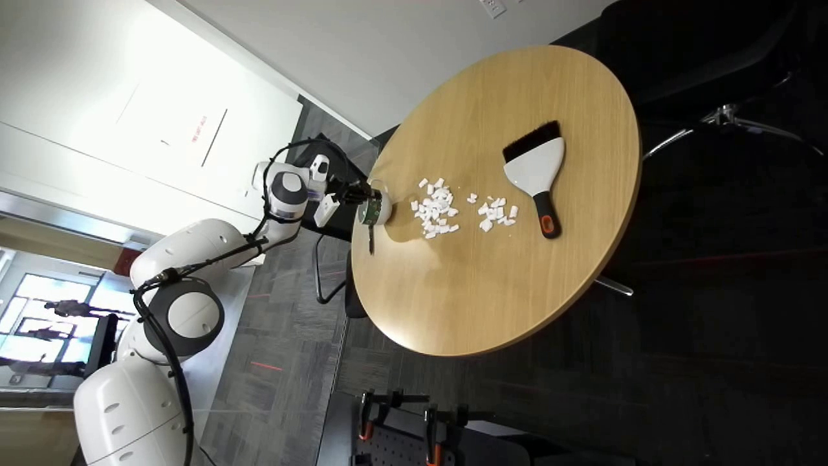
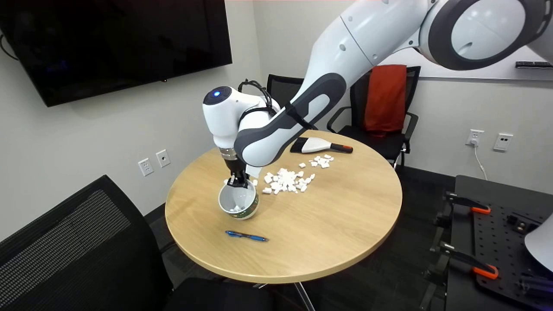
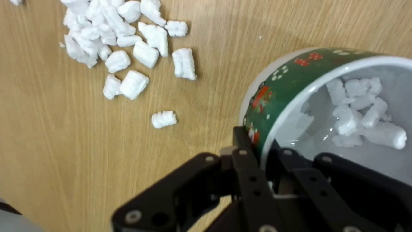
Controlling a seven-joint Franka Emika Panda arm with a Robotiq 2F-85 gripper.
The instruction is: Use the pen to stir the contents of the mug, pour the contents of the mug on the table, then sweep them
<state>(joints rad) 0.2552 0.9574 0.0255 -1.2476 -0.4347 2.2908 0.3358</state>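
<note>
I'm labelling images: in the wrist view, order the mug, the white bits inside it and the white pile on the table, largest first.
Mug, partly out of frame
White pile, also cut off
White bits inside

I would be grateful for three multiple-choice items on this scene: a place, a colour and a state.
1. Where does the pen lie?
A) On a chair
B) On the table
C) On the floor

2. What is the main colour printed around the mug?
A) Purple
B) Blue
C) Green

3. How does the gripper stand?
A) Clamped on the mug
B) Gaping wide
C) Clamped on the pen

1 B: an exterior view shows it there.
2 C: the wrist view shows green print.
3 A: its jaws pinch the mug's wall.
</note>
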